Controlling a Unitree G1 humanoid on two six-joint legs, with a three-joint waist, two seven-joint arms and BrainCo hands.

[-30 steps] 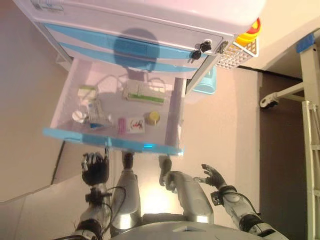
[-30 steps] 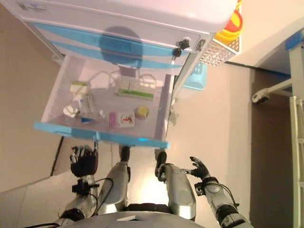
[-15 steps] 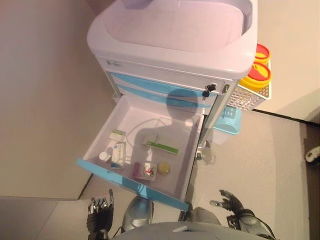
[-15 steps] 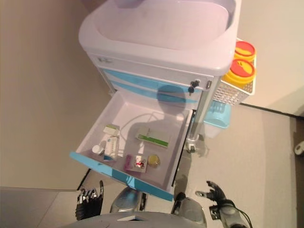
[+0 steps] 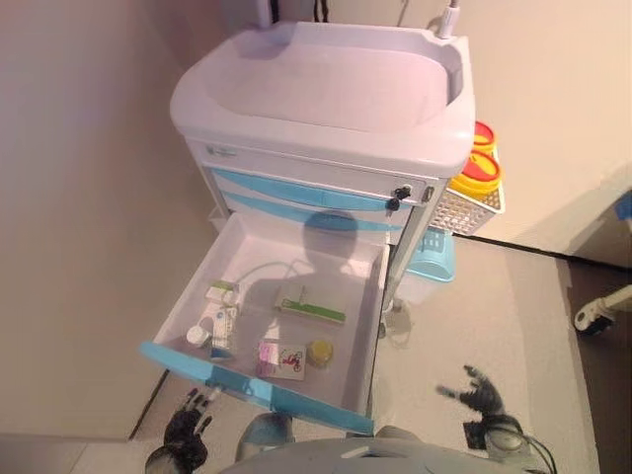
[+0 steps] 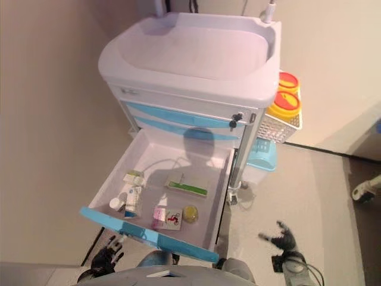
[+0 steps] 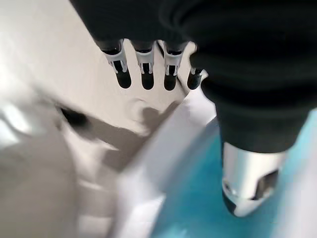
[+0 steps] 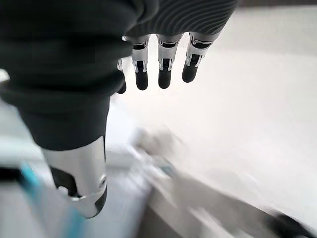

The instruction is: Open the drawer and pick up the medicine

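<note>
The drawer (image 5: 267, 326) of a white-and-blue medical cart (image 5: 326, 99) stands pulled well out, its blue front edge (image 5: 257, 390) nearest the robot, so the first half of the job looks done; the medicine has yet to be lifted. Inside, the packets lie untouched: a long green-and-white box (image 5: 312, 309) near the middle of the drawer floor, a pink-and-white packet (image 5: 279, 358) and a small round yellow container (image 5: 319, 353) close to the front edge, and along the left wall a small green-topped box (image 5: 221, 292), a blue-and-white carton (image 5: 221, 327) and a white cap-like piece (image 5: 197, 336) at the front left corner. The left hand (image 5: 186, 430) hangs below the drawer's front edge near its left corner, fingers straight and spread, holding nothing; its wrist view shows the blue front close by the thumb, apart from it. The right hand (image 5: 480, 395) sits low and well off to the right of the drawer, over the floor, likewise spread open and empty. Two red-lidded yellow tubs (image 5: 478, 166) rest in a white basket on the cart's right side. What remains, by the look of it, is to bring one hand up over the front edge and close on a packet.
</note>
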